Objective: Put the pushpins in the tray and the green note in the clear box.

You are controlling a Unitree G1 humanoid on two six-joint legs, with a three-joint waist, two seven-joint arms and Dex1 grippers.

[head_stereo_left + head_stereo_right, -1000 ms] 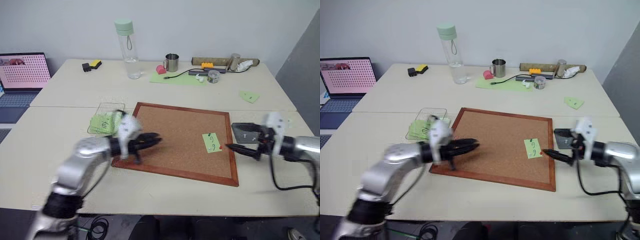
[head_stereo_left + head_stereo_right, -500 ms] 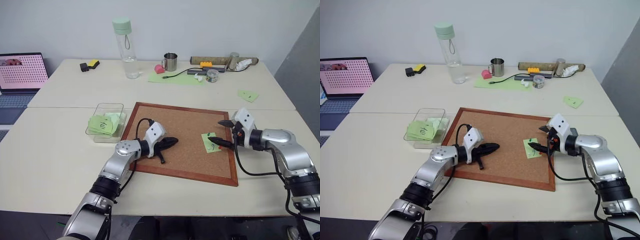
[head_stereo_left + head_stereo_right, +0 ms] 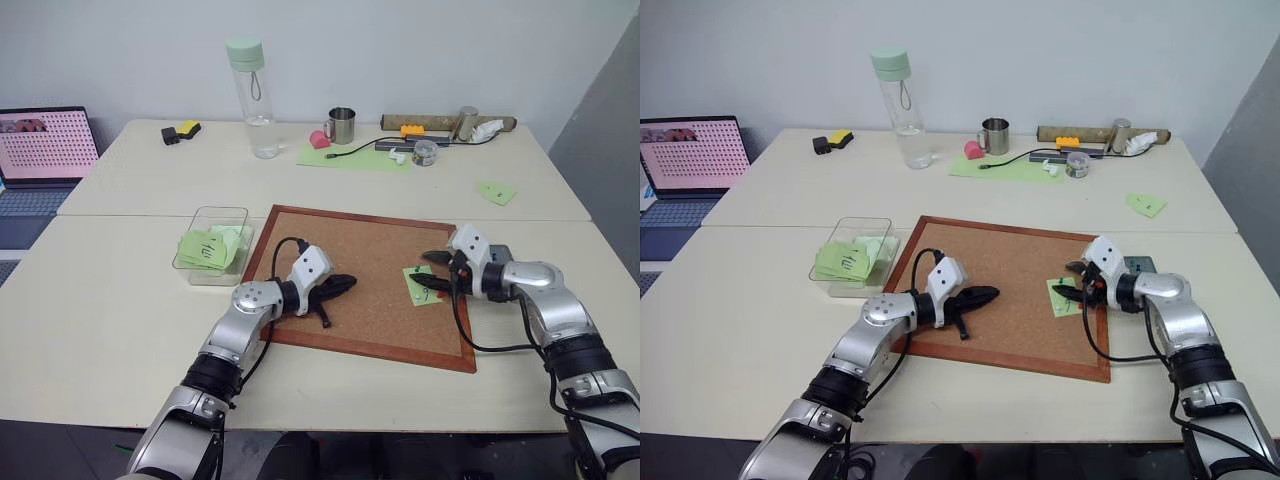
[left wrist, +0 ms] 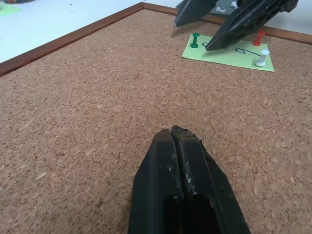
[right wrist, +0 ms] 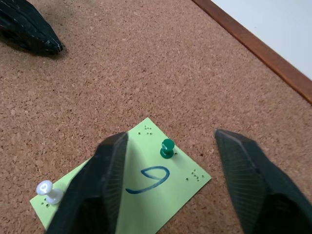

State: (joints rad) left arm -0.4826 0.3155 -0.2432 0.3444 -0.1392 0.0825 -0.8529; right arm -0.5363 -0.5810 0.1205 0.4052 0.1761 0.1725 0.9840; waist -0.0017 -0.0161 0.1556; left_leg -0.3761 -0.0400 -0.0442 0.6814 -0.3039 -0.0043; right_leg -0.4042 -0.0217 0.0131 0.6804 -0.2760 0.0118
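The green note [image 3: 420,284] lies pinned near the right edge of the cork board [image 3: 350,245]. A dark green pushpin [image 5: 167,147], a red pushpin [image 4: 258,38] and a white one [image 5: 48,191] stick in it. My right gripper [image 3: 425,271] hovers low over the note, open, its fingers either side of the green pin without touching it. My left gripper [image 3: 345,283] is shut and empty, its tip low over the board's middle. The clear box [image 3: 222,209], left of the board, holds several green notes. The grey tray [image 3: 1138,263] peeks out behind my right wrist.
On the far table stand a water bottle [image 3: 251,97], a metal mug [image 3: 343,125], a large green sheet [image 3: 350,156] with a cable and small items, and a loose green note [image 3: 497,192]. A laptop [image 3: 45,145] sits at far left.
My right gripper has slid left over the note and lowered, its fingers drawing closer around the green pin. The left gripper came down low over the board, then stayed put.
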